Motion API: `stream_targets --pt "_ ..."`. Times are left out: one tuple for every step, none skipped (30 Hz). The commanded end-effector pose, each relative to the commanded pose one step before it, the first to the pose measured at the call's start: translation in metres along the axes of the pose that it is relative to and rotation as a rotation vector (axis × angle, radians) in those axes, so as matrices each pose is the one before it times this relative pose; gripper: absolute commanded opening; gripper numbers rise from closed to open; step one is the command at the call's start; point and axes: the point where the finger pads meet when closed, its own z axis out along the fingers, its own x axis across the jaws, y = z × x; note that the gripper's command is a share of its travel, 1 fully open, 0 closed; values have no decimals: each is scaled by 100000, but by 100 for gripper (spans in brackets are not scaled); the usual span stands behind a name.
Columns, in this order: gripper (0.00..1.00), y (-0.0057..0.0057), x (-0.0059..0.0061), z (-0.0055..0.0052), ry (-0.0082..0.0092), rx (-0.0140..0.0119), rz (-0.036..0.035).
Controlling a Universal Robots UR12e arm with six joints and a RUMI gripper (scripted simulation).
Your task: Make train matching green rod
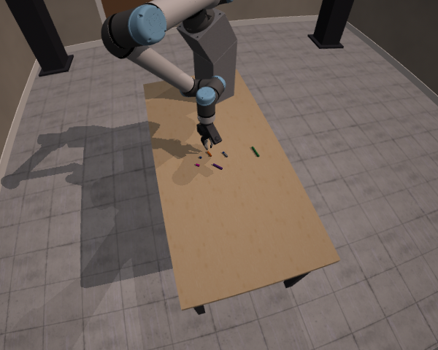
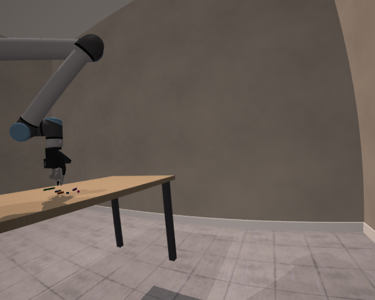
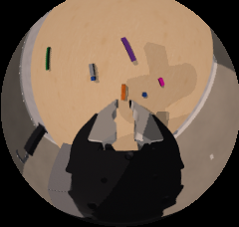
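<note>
My gripper is above the table, its jaws a small gap apart with nothing between them. The orange rod lies just beyond the fingertips in the wrist view. The grey rod lies left of it there, a blue rod at its near end, seemingly touching. Another blue rod lies alone to the right. The magenta rod is farther right. The green rod lies far left.
The purple rod lies apart, beyond the orange rod in the wrist view. The table carries all the rods. The arm's pedestal stands at its back end in the top view.
</note>
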Motion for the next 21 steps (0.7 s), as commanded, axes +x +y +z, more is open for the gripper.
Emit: stream_targets --pt "14 -31 7 463 33 59 -14" --pt "14 0 0 162 0 0 0" --pt "14 -1 0 162 0 0 0" --pt "14 0 0 159 0 0 0" --pt "14 0 0 157 0 0 0" --pt "14 -1 0 154 0 0 0" --pt "14 0 0 150 0 0 0" --pt "14 0 0 145 0 0 0" --pt "14 -1 0 141 0 0 0" --pt "14 0 0 135 0 0 0" --pt "14 0 0 128 0 0 0" --pt "14 0 0 121 0 0 0" --pt "14 0 0 114 0 0 0" --pt "14 0 0 106 0 0 0" --pt "14 0 0 98 0 0 0" --pt "14 0 0 90 0 0 0" --pt "14 0 0 0 0 0 0" --pt "14 0 0 0 0 0 0" --pt "14 0 0 82 0 0 0" --pt "14 0 0 73 0 0 0" --pt "14 0 0 65 0 0 0"
